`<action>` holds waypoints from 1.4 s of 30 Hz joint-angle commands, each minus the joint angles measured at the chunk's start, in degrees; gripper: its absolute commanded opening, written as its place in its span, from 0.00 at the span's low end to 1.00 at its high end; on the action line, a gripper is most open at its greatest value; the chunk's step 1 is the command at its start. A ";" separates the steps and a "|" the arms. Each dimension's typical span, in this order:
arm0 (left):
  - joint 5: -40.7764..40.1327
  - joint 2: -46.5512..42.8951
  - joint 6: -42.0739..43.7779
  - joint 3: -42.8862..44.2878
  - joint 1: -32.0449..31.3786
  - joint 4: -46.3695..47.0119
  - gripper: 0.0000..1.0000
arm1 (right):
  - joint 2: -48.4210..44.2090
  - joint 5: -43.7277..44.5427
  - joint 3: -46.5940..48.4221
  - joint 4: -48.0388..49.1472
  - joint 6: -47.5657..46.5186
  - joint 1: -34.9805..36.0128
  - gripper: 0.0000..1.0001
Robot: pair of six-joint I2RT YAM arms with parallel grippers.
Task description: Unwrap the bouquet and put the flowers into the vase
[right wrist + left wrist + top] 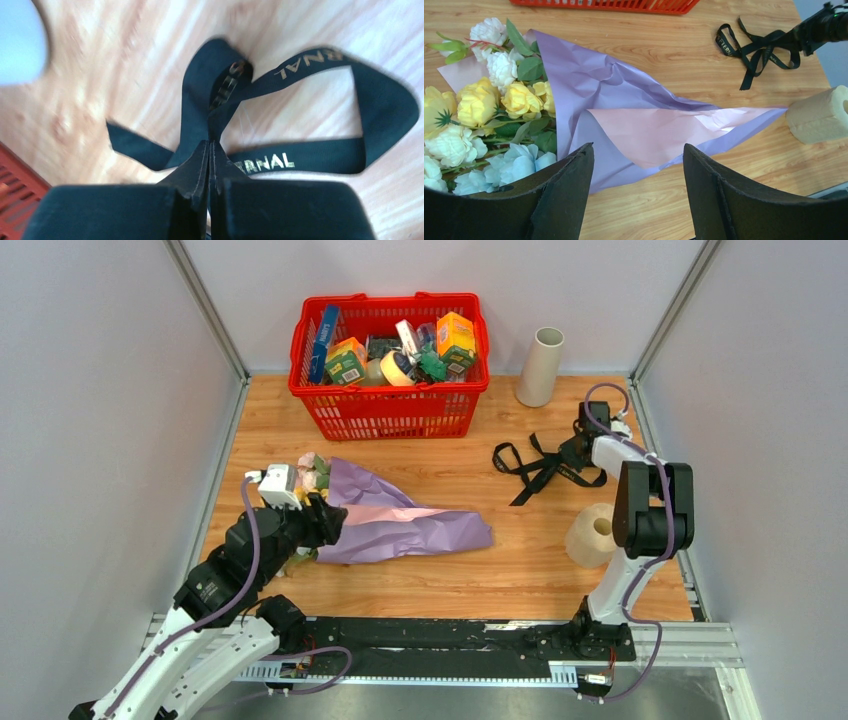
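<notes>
Right gripper: shut tight. Its tips pinch the black ribbon, low over the table.
Ribbon: off the bouquet. Its loops trail on the wood, well apart from the paper.
Ribbon risk: it is thin and slippy, so it may slide out. A loop may also hook on a finger when the jaws let go, and then get dragged along.
Left gripper: wide open and holding nothing. It hovers over the paper, just beside the flowers.
Bouquet: lies on its side on the left of the table. The lilac sheet is loose, and a pink sheet shows inside it.
Paper risk: the sheets are big and floppy. A pinch may grab only one sheet, or pull the whole bunch along with it.
Flower risk: the blooms are soft. A squeeze on the heads may crush them. The stems hide under the paper, so I cannot tell where to grab them.
Vase: stands upright at the far right, just beside the basket and well apart from the bouquet.
Vase risk: it is tall with a small mouth. A bump from the stems on the rim may tip it over.
Roll: lies near the right arm. A swing of that arm may knock it away.
</notes>
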 commanded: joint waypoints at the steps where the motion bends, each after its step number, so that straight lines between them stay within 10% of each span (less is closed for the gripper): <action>1: 0.08 0.43 0.00 0.06 -0.06 0.42 0.73 | 0.75 0.20 4.87 4.55 1.68 -3.67 0.00; 23: -1.41 3.77 0.35 0.77 -0.06 -0.28 0.73 | 18.33 4.57 54.97 11.69 -16.50 -9.48 0.00; 33: -3.35 2.54 -0.17 0.68 -0.06 -0.19 0.73 | 17.01 1.97 39.18 11.69 -18.55 -6.32 0.04; 42: -2.56 2.01 0.09 0.68 -0.06 0.07 0.73 | 16.93 -16.50 24.49 9.32 -17.83 -5.62 0.49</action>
